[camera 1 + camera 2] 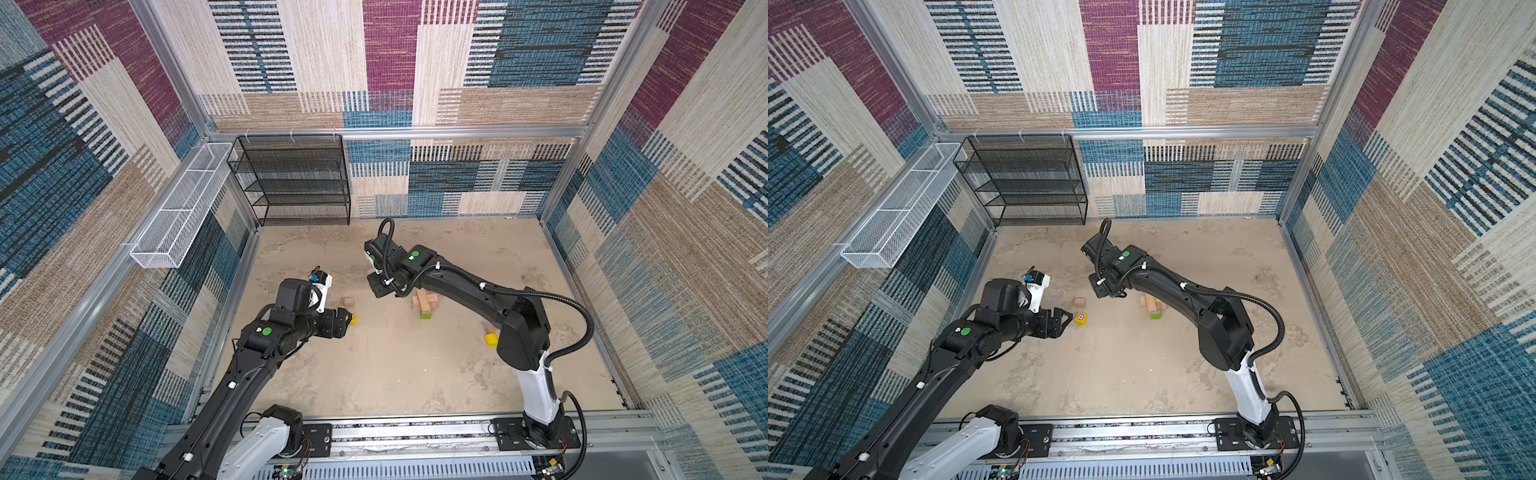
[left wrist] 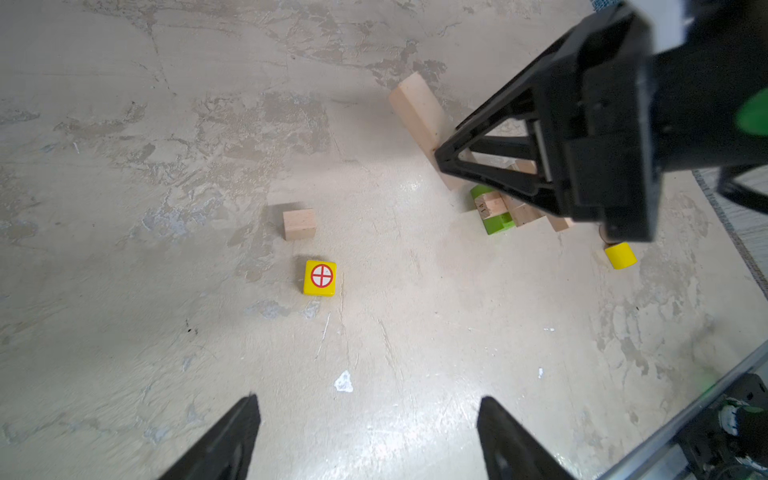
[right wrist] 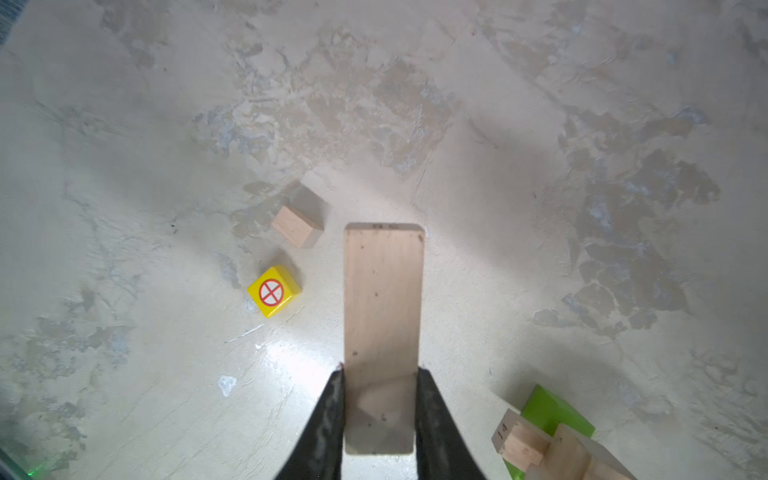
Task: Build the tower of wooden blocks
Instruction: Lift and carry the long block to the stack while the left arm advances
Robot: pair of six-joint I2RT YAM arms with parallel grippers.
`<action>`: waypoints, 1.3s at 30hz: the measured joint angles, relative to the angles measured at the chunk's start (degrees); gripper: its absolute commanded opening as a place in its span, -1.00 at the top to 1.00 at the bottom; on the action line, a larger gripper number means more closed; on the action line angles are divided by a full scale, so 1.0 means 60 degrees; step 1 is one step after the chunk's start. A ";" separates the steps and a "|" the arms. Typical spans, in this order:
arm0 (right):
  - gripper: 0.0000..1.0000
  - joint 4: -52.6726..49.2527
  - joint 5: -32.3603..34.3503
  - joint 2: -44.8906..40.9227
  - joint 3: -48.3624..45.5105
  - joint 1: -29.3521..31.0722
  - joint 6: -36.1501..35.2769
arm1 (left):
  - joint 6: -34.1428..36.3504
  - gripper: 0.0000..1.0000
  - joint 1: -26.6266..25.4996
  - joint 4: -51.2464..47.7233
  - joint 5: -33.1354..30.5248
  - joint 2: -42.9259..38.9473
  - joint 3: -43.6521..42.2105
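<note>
Pinching a tan brick [image 3: 382, 311] in the right gripper [image 3: 380, 374], 10 o'clock of the wood block tower [image 1: 424, 305] in a top view, likely for crosswise stacking, with left gripper [image 2: 368, 398] spread empty (yellow cube [image 2: 320, 277] ahead).

The brick [image 3: 382, 311] is bare, matt wood with fine grain. The yellow cube [image 2: 319, 277] and green block [image 3: 557, 411] wear smooth, slightly glossy paint. The table [image 2: 124, 166] looks like mottled plaster with a sheen; the walls [image 1: 390, 62] are woven cloth.
</note>
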 measured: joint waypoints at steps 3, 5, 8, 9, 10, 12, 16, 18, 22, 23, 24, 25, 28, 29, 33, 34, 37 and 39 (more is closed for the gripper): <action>1.00 0.0025 0.0149 -0.0637 -0.0342 -0.0004 0.0171 | -0.0120 -0.73 -0.0149 -0.0007 0.0069 0.0033 0.0120; 1.00 0.0069 0.0288 -0.1104 -0.0623 -0.0033 0.0259 | -0.0186 -0.72 -0.0353 -0.0018 0.0066 0.0044 0.0266; 1.00 0.0186 0.0452 -0.1796 -0.1177 -0.0106 0.0415 | -0.0361 -0.69 -0.0787 -0.0025 0.0015 0.0186 0.0554; 1.00 0.0237 0.0477 -0.2004 -0.1377 -0.0157 0.0470 | -0.0401 -0.69 -0.0940 -0.0025 -0.0087 0.0255 0.0645; 1.00 0.0284 0.0525 -0.2248 -0.1621 -0.0226 0.0514 | -0.0466 -0.68 -0.1147 -0.0025 -0.0222 0.0346 0.0765; 1.00 0.0317 0.0634 -0.2754 -0.2120 -0.0342 0.0612 | -0.0648 -0.68 -0.1570 -0.0029 -0.0313 0.0546 0.1005; 1.00 0.0554 0.0801 -0.4084 -0.3417 -0.0488 0.0852 | -0.0969 -0.65 -0.2495 -0.0025 -0.0674 0.1078 0.1512; 1.00 0.0641 0.0772 -0.4776 -0.4142 -0.0597 0.0962 | -0.1162 -0.64 -0.2911 -0.0025 -0.0849 0.1362 0.1745; 1.00 0.0834 0.0627 -0.6043 -0.5504 -0.0998 0.1089 | -0.1559 -0.64 -0.3858 -0.0007 -0.1326 0.1945 0.2189; 1.00 0.0834 0.0616 -0.6277 -0.5719 -0.1082 0.1100 | -0.1650 -0.64 -0.4080 -0.0007 -0.1453 0.2073 0.2266; 1.00 0.0841 0.0576 -0.6546 -0.5971 -0.1166 0.1100 | -0.1745 -0.63 -0.4328 0.0015 -0.1614 0.2229 0.2353; 1.00 0.0841 0.0510 -0.6823 -0.6222 -0.1235 0.1100 | -0.1883 -0.63 -0.4557 0.0044 -0.1712 0.2382 0.2433; 1.00 0.0852 0.0280 -0.7420 -0.6772 -0.1410 0.1093 | -0.2157 -0.57 -0.5100 0.0215 -0.1982 0.2809 0.2637; 1.00 0.0863 0.0200 -0.7552 -0.6907 -0.1468 0.1086 | -0.2229 -0.55 -0.5235 0.0284 -0.2040 0.2940 0.2707; 1.00 0.0892 0.0040 -0.7803 -0.7278 -0.1745 0.0940 | -0.2619 -0.52 -0.5519 0.0510 -0.2240 0.3421 0.2918; 1.00 0.0896 -0.0033 -0.7807 -0.7348 -0.1810 0.0874 | -0.2637 -0.51 -0.5541 0.0568 -0.2277 0.3512 0.2929; 1.00 0.0922 -0.0168 -0.7803 -0.7566 -0.2044 0.0739 | -0.2725 -0.47 -0.5628 0.0714 -0.2386 0.3847 0.3045; 1.00 0.1038 -0.0364 -0.7785 -0.7708 -0.2197 0.0699 | -0.2776 -0.44 -0.5639 0.0820 -0.2382 0.4047 0.3136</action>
